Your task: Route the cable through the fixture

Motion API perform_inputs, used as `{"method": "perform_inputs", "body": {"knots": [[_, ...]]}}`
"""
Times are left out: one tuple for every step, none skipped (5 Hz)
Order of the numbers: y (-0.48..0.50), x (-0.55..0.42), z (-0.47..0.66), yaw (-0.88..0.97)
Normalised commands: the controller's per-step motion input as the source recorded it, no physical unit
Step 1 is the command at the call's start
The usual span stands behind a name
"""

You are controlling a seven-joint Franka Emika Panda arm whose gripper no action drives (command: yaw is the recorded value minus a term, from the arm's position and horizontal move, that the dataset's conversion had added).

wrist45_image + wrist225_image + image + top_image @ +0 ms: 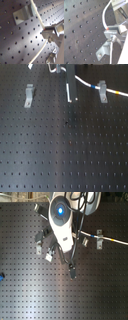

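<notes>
The white cable (86, 83) runs in the first exterior view from the gripper (72, 99) to the right, through the right fixture clip (102, 90), with a blue band (94, 87) before the clip and a yellow band (117, 93) after it. The left fixture clip (29, 95) holds nothing. My gripper stands between the two clips, low over the board, shut on the cable. In the first wrist view the cable (37, 15) passes a clip (22, 13) and meets the fingertips (46, 32). In the second exterior view the arm (62, 222) hides the gripper.
Everything sits on a black perforated board (60, 149). In the second exterior view a small part of my wrist hardware shows beside the right clip (100, 239), and the left clip (39, 243) sits by the arm. Loose white cable (50, 69) shows at the board's far edge.
</notes>
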Motion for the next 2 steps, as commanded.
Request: {"method": "perform_inputs", "body": {"knots": [[0.130,-0.042,0.15,-0.31],[0.102,-0.029,0.16,-0.47]]}}
